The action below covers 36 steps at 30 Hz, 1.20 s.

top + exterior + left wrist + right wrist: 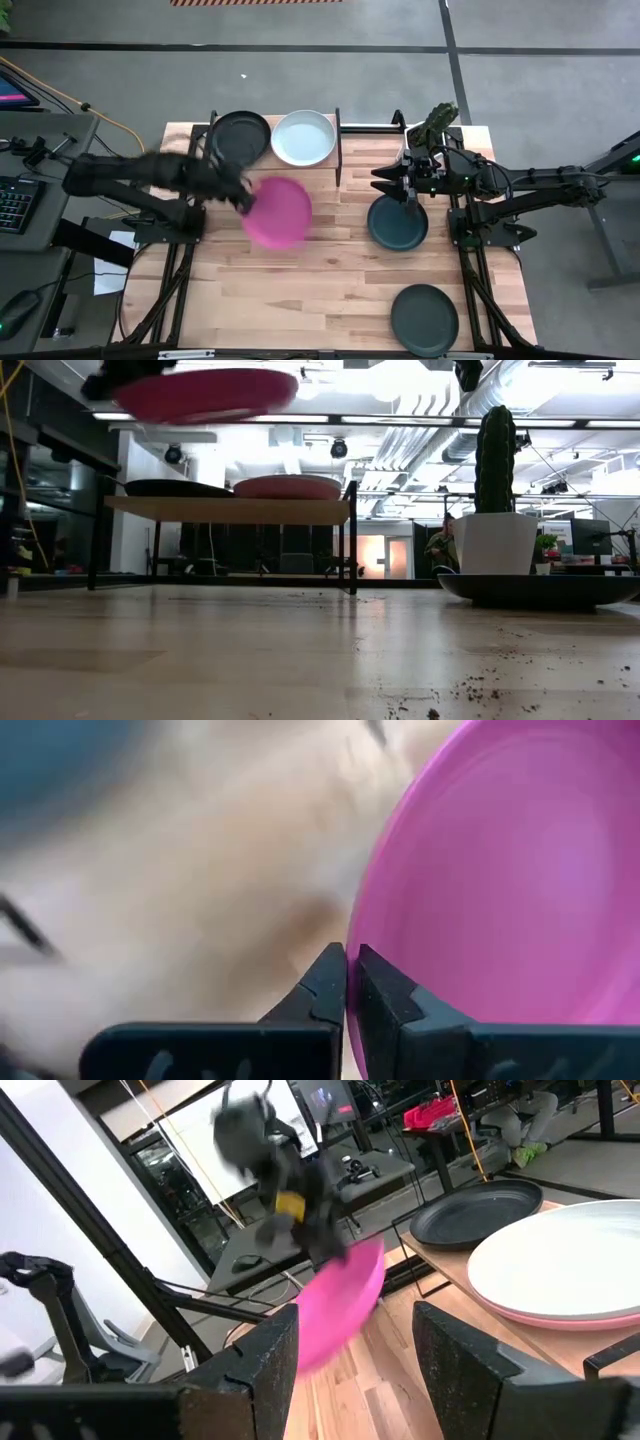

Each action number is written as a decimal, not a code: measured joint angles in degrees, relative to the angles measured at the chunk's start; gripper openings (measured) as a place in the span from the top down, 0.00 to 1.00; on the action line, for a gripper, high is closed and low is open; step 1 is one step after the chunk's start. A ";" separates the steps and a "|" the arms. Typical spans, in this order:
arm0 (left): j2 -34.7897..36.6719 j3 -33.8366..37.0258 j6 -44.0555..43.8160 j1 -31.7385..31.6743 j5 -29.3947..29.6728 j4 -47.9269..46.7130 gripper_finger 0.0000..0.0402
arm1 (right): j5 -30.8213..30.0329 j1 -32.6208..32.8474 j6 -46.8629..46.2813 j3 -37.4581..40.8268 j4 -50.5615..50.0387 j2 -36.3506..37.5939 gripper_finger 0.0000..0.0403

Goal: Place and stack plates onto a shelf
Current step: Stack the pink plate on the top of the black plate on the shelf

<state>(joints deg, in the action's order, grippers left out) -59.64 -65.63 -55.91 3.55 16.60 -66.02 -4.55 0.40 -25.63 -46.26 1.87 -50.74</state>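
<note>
Carrying the round matte magenta plate (277,211) above the planked tabletop (320,290), our left gripper (243,199) is pinched tight on its rim. On the small light-wood shelf (341,143) we already see a black plate (241,135) and a pale mint-white plate (303,137) stacked on a light pink plate (590,1318). Our right gripper (382,181), fingers spread and empty, hovers by the dark teal plate (397,224); a dark grey-green plate (424,319) also waits.

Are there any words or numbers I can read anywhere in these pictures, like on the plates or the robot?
None can be read.
The magenta plate held by the left gripper, and the plates on the shelf, are plain.
Pale marks on the left gripper's fingers: too blurred to read.
Screens in the room behind: too small to read.
</note>
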 joint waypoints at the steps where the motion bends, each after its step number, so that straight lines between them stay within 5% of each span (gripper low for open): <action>1: 0.00 -2.92 2.91 -2.46 1.70 -1.70 1.00 | 0.02 0.00 0.00 0.00 0.00 0.00 0.56; 8: -2.34 -16.47 24.30 -26.28 3.65 -7.30 1.00 | 0.00 0.02 -1.17 0.00 0.00 0.00 0.56; 16: -6.36 -17.24 32.27 -49.38 -1.97 -13.57 1.00 | 0.00 0.02 -3.31 0.00 -0.02 0.00 0.56; 25: -6.34 -17.24 33.53 -57.75 -0.32 -14.06 1.00 | 0.00 0.02 -4.42 0.00 -0.02 0.00 0.56; 36: -6.51 -16.06 32.72 -59.18 1.07 -13.59 1.00 | 0.00 0.01 -4.39 0.02 -1.98 0.00 0.56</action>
<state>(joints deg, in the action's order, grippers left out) -66.15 -81.69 -23.19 -55.64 17.67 -79.61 -4.56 0.41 -30.02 -46.24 -0.12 -50.74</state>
